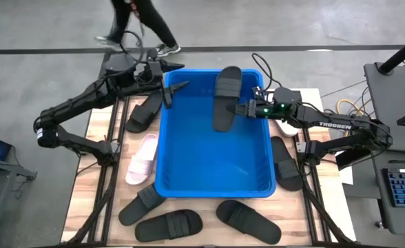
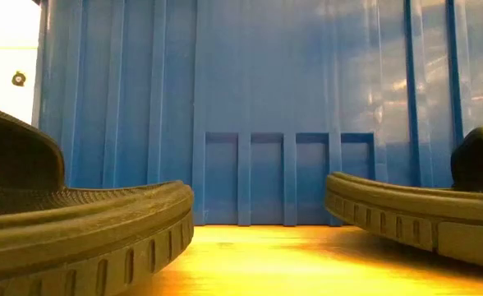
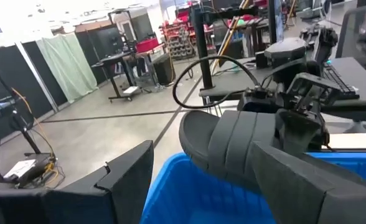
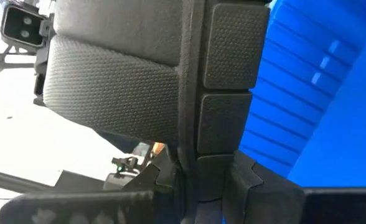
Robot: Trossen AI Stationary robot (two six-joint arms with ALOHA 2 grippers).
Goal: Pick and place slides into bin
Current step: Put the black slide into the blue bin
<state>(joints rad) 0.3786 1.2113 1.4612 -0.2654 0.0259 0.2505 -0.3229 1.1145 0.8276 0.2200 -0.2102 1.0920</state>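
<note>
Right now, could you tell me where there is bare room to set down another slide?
The bin floor is bare throughout; the right gripper holds a black slide above its far end. Outside, black slides crowd the near edge and both flanks, with a pink slide on the left.

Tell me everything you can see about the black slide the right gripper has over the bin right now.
The held slide is matte black rubber with one wide ribbed strap and a pebbled sole. The right gripper is shut on its side edge and holds it in the air above the far half of the blue bin, its toe end reaching past the far rim. It runs roughly lengthwise with the bin. Only the gripper appears to touch it; the bin floor below looks bare.
</note>
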